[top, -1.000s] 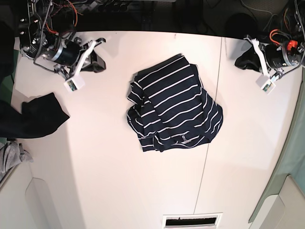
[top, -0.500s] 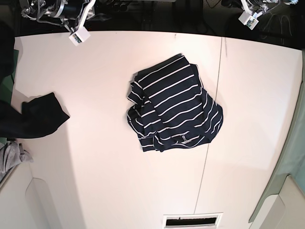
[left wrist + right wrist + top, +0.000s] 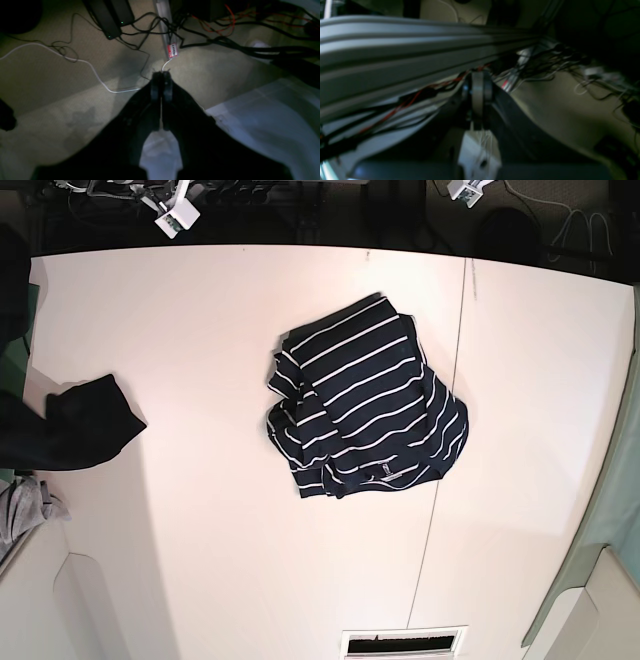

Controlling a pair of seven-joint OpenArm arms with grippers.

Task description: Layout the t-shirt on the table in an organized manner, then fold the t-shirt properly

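Navy striped t-shirt (image 3: pixel 362 402) lies bunched mid-table (image 3: pixel 220 560), untouched. You have the left gripper (image 3: pixel 161 82) and right gripper (image 3: pixel 478 92) pressed together, empty, beyond the far edge.

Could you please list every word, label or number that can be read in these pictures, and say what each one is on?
"FRENCHY": black letters on a small red and white tag hanging among the cables on the floor, left wrist view.
Neck label of the t-shirt, base view: white print, too small to read.
Right wrist view: no readable text; the picture is dark and blurred.
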